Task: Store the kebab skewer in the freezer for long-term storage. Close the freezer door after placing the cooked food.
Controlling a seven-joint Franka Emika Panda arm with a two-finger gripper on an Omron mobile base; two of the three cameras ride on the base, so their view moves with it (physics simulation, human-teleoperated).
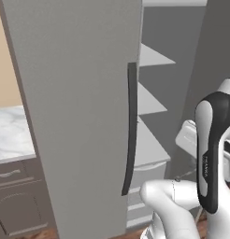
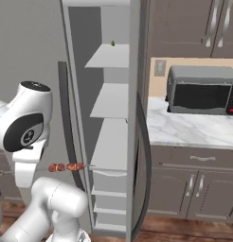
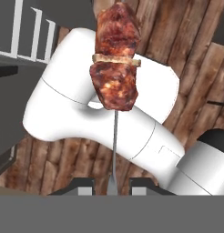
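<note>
My gripper [image 3: 113, 184] is shut on the bare metal end of the kebab skewer [image 3: 114, 63], and the reddish-brown meat chunks sit at the far end of the stick. In the right base view the kebab skewer [image 2: 66, 167] hangs level in the air next to the dark door handle [image 2: 66, 123], at the height of a lower shelf. The freezer [image 2: 111, 101] shows white shelves and drawers inside. The fridge door [image 1: 79, 116] stands shut, with its long dark handle [image 1: 131, 130] facing me. The freezer's shelves [image 1: 152, 140] show to the right of that door.
The fridge's other grey door [image 2: 136, 118] with its curved handle [image 2: 147, 156] borders the open compartment on the right. Beyond it a microwave [image 2: 200, 90] stands on a marble counter [image 2: 184, 130] over brown cabinets. Another counter [image 1: 11, 135] lies left of the door. The floor is wood.
</note>
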